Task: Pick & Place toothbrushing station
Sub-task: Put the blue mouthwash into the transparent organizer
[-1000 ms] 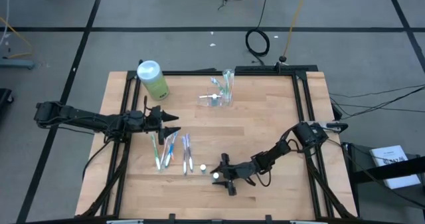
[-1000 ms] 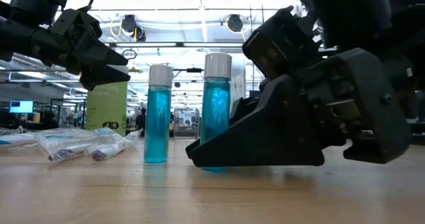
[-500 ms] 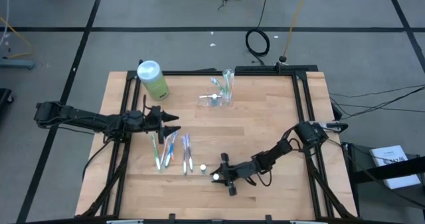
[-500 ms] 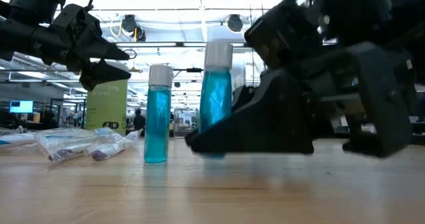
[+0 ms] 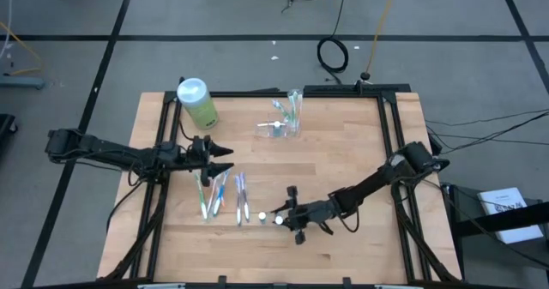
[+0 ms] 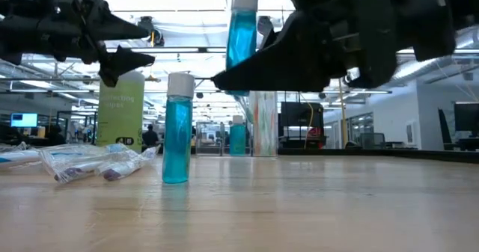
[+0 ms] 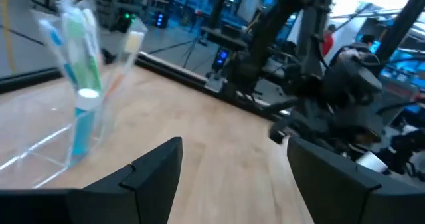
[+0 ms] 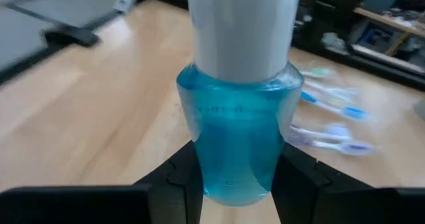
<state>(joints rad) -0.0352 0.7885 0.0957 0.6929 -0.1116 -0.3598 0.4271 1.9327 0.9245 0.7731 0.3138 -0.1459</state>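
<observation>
Right gripper (image 8: 232, 177) fingers clamped a small blue bottle (image 8: 238, 111), lifted off tabletop (image 5: 343, 186); it could slip. Left gripper (image 5: 221, 150) fingers gaped wide, empty, above toothbrushes (image 5: 219, 195). Toothbrushing station (image 5: 287, 116) stood at far edge, untouched.

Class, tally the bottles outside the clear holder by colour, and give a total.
Blue with white cap: 2, the standing blue bottle on the table and the held blue bottle in the right gripper
Light-green with white cap: 1, the green bottle
Total: 3
</observation>
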